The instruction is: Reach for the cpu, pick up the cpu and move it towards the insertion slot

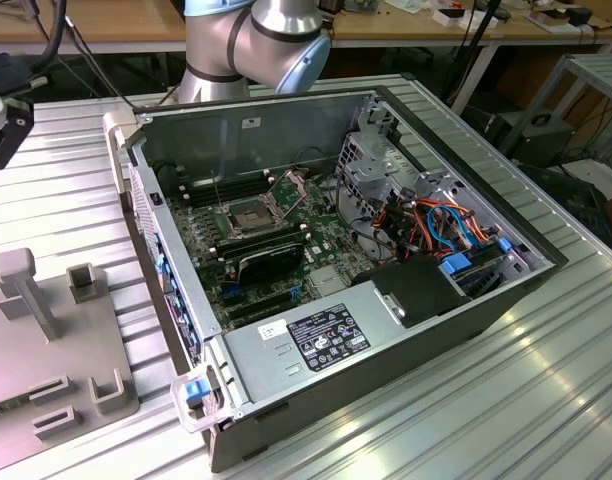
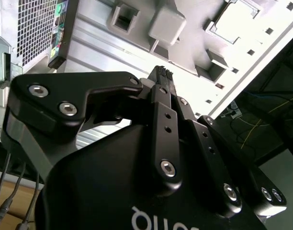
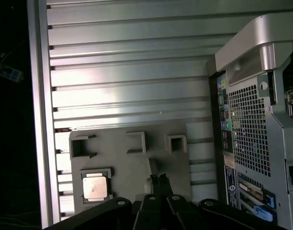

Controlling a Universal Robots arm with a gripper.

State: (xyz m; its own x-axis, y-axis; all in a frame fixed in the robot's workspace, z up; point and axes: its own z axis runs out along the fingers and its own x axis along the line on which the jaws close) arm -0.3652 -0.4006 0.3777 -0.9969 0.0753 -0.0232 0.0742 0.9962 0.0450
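The cpu (image 3: 95, 186) is a silver square lying flat in a pocket of the grey fixture plate (image 3: 122, 163). In both wrist views my gripper (image 3: 158, 179) (image 2: 162, 73) hangs above that plate with its two black fingers pressed together and nothing between them. Its tips stand off to one side of the cpu, apart from it. The insertion slot (image 1: 248, 215) is a silver-framed square socket on the green motherboard inside the open computer case (image 1: 386, 330). Its thin metal plate (image 1: 286, 186) is hinged up.
The case's perforated back panel (image 3: 247, 129) stands close beside the fixture plate (image 1: 56, 340), which carries grey upright posts (image 1: 26, 290). The ribbed aluminium table (image 3: 127, 62) ends at an edge (image 3: 39, 96). Memory slots flank the socket on both sides.
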